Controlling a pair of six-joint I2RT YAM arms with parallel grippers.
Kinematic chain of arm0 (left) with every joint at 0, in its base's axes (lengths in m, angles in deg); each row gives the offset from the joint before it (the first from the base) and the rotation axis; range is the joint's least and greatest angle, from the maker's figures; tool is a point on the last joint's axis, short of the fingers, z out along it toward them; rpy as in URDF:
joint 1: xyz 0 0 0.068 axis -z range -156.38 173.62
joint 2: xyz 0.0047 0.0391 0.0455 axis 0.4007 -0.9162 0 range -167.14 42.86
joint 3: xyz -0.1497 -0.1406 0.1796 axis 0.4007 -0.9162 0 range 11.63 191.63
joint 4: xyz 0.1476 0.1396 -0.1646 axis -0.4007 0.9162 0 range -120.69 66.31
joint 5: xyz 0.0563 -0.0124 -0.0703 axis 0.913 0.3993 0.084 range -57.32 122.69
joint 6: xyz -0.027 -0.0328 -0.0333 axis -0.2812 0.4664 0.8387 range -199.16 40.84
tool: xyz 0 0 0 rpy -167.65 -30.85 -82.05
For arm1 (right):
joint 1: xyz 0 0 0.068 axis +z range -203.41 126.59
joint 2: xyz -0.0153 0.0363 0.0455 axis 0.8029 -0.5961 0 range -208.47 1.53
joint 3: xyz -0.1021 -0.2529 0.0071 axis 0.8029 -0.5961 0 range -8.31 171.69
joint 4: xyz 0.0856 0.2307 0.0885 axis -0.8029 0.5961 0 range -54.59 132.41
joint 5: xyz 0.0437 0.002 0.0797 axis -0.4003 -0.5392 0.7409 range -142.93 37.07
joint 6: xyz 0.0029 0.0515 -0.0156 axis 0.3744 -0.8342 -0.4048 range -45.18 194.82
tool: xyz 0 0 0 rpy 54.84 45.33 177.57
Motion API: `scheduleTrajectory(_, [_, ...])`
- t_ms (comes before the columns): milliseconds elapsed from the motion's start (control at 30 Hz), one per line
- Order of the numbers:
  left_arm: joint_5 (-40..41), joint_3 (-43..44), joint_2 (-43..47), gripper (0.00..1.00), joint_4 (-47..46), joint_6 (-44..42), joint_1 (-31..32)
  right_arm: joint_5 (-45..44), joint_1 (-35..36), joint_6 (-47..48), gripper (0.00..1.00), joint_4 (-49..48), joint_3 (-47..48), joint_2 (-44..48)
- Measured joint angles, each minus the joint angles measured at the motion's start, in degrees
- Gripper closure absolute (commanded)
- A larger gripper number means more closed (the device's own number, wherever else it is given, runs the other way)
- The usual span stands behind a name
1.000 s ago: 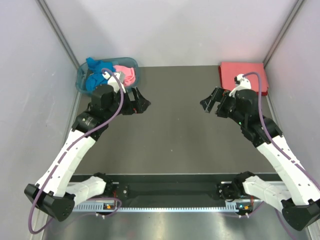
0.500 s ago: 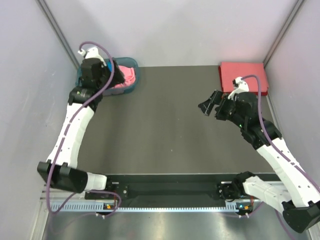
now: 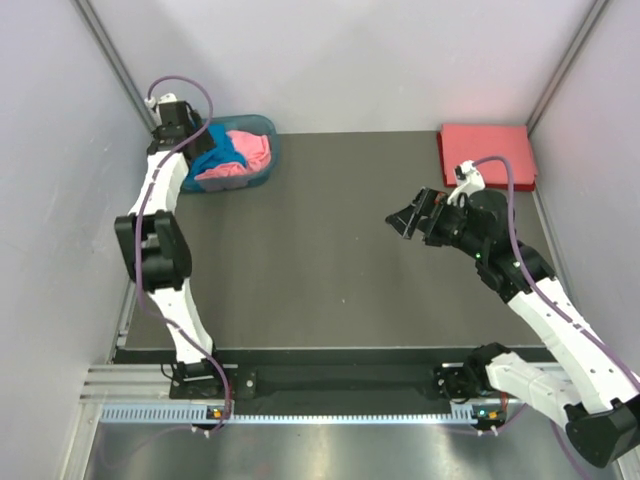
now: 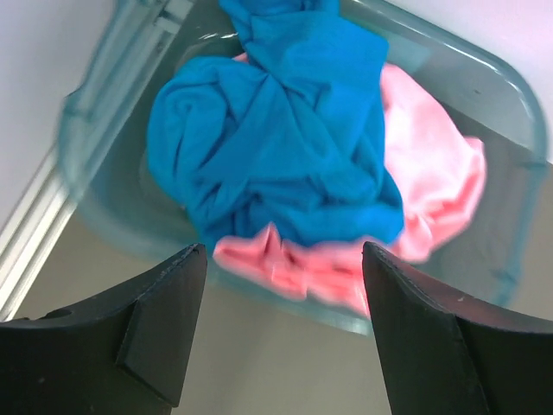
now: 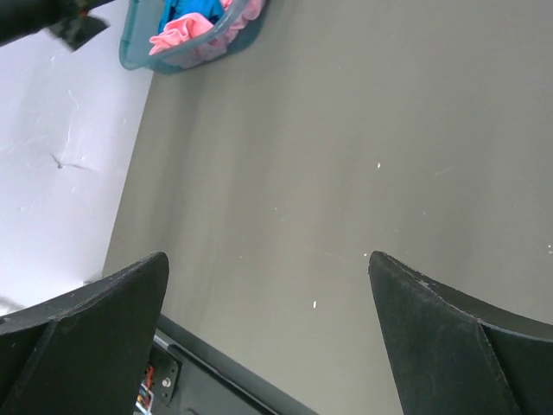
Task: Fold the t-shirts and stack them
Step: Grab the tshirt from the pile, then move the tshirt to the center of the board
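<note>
A crumpled bright blue t-shirt lies on a pink t-shirt in the translucent basket at the far left. Both fill the left wrist view, the blue t-shirt on top and the pink t-shirt under it. A folded coral-red t-shirt lies flat at the far right corner. My left gripper hovers over the basket's left end, open and empty. My right gripper is open and empty above the bare middle of the table.
The basket shows far off in the right wrist view. Grey walls close in the dark table on the left, back and right. The black base rail runs along the near edge.
My left arm has swung from the table's left middle out to the far left, over the basket. My right gripper has drifted a little to the left.
</note>
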State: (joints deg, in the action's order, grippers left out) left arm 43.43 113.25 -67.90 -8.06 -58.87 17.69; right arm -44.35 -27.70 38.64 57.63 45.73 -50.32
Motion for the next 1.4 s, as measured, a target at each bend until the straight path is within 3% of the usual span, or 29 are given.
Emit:
scheduleTrajectory(267, [-3.23,17.07,-21.09,0.22,1.29,-1.40,-0.46,0.57,0.00,0.90,0.00,0.35,2.40,-2.34])
scheduleTrajectory(333, [-3.43,18.69,-23.89,0.37,1.84,-1.68,-0.44,0.94,0.00,1.29,0.00,0.28,3.45,-2.40])
scheduleTrajectory(400, [-3.67,19.78,-25.73,0.59,2.27,-2.10,-0.44,1.36,0.00,1.70,0.00,0.02,4.28,-2.40])
scheduleTrajectory(433, [-3.80,20.00,-26.14,0.80,2.29,-2.21,-0.46,1.51,0.00,1.84,0.00,-0.02,4.59,-2.40])
scheduleTrajectory(500, [-4.02,20.39,-26.16,1.00,2.56,-2.49,-0.57,2.12,0.00,2.23,0.00,0.02,4.87,-2.47])
scheduleTrajectory(767, [-7.39,24.17,-21.31,1.00,3.41,-2.51,0.04,3.76,0.00,2.82,0.00,0.02,5.03,-2.64])
scheduleTrajectory(967, [-12.37,24.17,-7.19,1.00,1.44,0.09,4.26,5.73,0.00,2.67,0.00,1.11,5.35,-1.92])
scheduleTrajectory(1133, [-19.65,23.02,8.02,1.00,-4.04,4.22,12.13,6.10,0.00,2.78,0.00,1.97,5.35,2.45])
scheduleTrajectory(1233, [-26.69,15.19,18.80,1.00,-9.31,8.11,17.73,4.63,0.02,3.13,0.00,2.75,5.42,6.10])
scheduleTrajectory(1400, [-33.07,-10.47,36.41,0.98,-15.58,13.14,28.81,0.66,0.00,3.69,0.00,7.65,6.86,8.94])
